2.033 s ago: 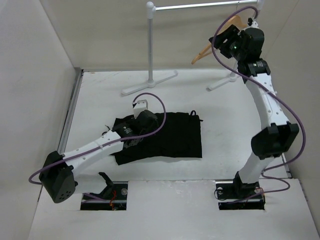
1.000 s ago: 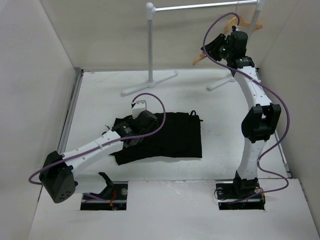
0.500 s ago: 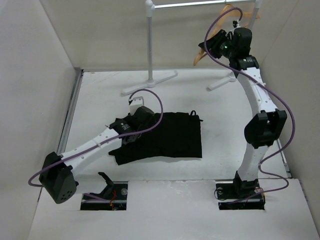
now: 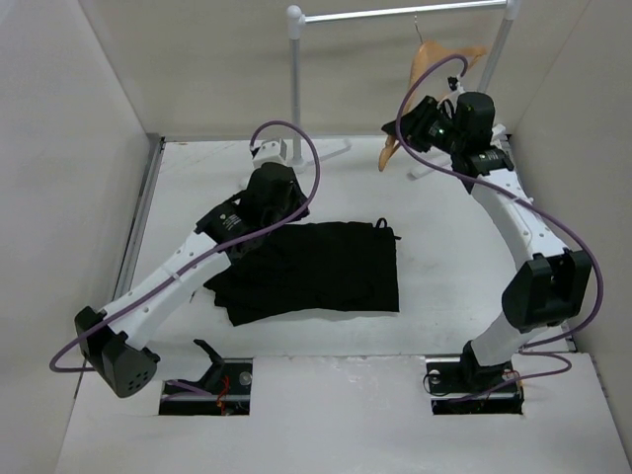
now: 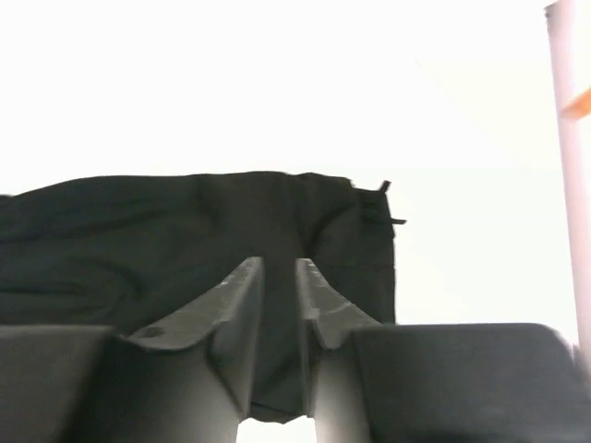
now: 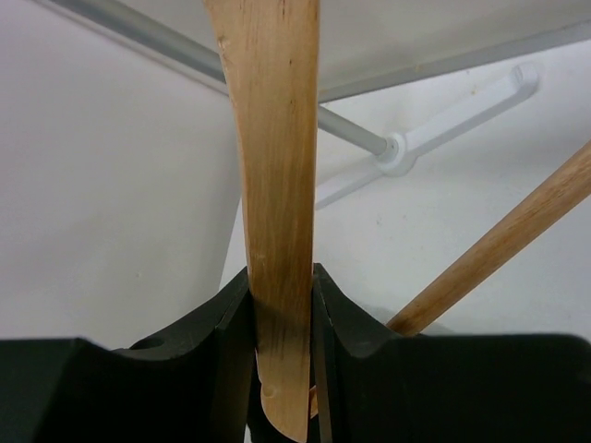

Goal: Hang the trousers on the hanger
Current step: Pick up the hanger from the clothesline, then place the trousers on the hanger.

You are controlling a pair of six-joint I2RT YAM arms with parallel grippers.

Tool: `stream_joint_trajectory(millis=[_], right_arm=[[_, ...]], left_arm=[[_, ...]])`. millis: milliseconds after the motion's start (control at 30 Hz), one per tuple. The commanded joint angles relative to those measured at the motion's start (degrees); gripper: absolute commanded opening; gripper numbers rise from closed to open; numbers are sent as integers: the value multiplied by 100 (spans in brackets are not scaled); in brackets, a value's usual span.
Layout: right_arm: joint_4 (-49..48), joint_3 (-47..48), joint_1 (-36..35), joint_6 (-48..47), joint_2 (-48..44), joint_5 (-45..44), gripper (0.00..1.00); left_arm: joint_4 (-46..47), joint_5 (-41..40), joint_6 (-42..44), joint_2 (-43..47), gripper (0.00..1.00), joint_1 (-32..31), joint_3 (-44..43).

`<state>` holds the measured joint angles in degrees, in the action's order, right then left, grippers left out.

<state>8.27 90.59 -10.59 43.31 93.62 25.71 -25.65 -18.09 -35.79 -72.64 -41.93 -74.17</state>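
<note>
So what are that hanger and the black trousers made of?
The hanger looks like light wood with a matt finish: grain streaks run along its arm. The trousers seem to be soft, matt black cloth, wrinkled and limp; the fibre cannot be told.

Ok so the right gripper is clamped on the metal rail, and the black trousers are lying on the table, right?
Not quite: the right gripper is clamped on the wooden hanger, not the metal rail. The right wrist view shows the wood between its jaws. The black trousers do lie on the table.
</note>
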Motion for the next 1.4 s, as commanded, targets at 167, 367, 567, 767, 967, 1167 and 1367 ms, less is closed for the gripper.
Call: stream_joint_trajectory(millis=[167, 367, 567, 767, 967, 1167, 1367], right_arm=[[-766, -1383, -263, -200, -1327, 206, 21], [-696, -2895, -518, -121, -2522, 83, 20], [-397, -4030, -720, -77, -3464, -49, 20], [-177, -4778, -896, -16, -4071, -163, 20], [-63, -5059, -1160, 90, -4370, -207, 21], [7, -5244, -1397, 230, -4625, -234, 21], [314, -5402, -1477, 266, -4976, -251, 21]], left_arm=[[491, 394, 116, -294, 8, -187, -1169], [1210, 306, 353, -505, 23, -600, -1187], [1606, 262, 380, -1146, 58, -1347, -1424], [1633, 314, 433, -1840, 60, -1796, -1942], [1677, 227, 424, -2377, 56, -1796, -2163], [1686, 51, 441, -2825, 48, -1761, -2356], [1686, 24, 486, -3168, 12, -1787, -2558]])
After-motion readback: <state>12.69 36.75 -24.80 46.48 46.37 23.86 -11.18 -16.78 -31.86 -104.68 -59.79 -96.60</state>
